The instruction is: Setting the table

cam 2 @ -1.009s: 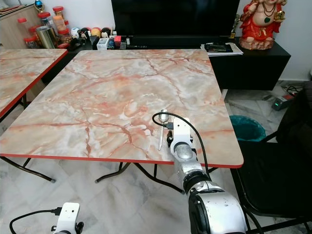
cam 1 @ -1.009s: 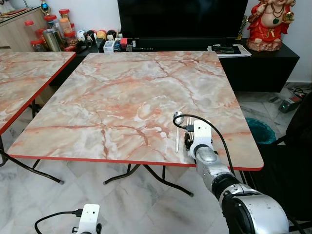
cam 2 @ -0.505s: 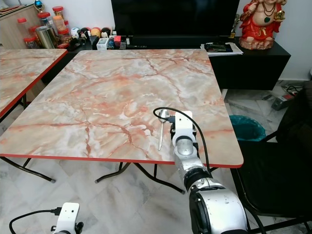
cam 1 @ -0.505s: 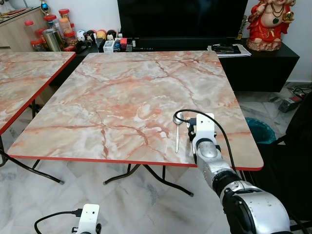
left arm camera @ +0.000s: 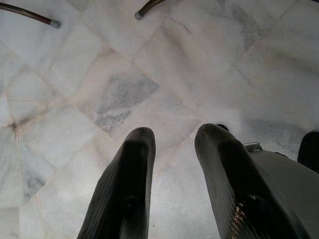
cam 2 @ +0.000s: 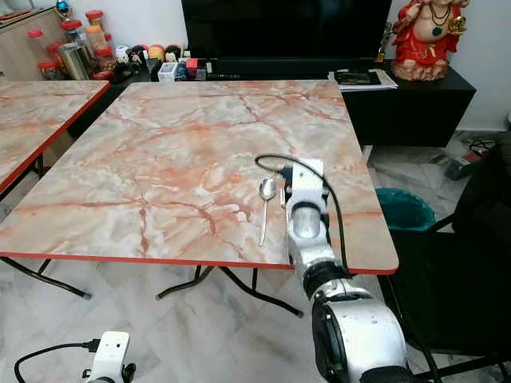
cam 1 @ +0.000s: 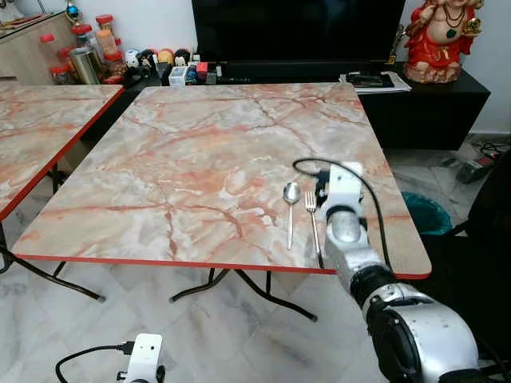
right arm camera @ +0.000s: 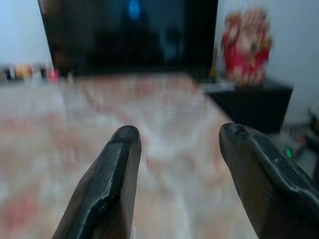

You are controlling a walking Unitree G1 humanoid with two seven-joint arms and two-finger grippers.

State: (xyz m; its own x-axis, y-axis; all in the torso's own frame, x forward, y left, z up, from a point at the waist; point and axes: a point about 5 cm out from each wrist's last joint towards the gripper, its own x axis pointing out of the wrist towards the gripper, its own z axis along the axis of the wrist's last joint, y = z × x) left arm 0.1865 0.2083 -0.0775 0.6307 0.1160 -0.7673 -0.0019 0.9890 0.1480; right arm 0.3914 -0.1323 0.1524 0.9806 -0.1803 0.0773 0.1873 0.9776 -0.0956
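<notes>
The table (cam 1: 200, 159) has a glossy marble-pattern top with a red edge, the spoon (cam 1: 291, 209) and fork (cam 1: 313, 217) are shiny metal, the floor (left arm camera: 149, 74) is smooth marble tile.

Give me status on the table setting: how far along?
Done: spoon and fork lie side by side near the table's front edge. In hand: nothing; right gripper open above the table, beside the fork. Left: no plate or glass there yet.
</notes>
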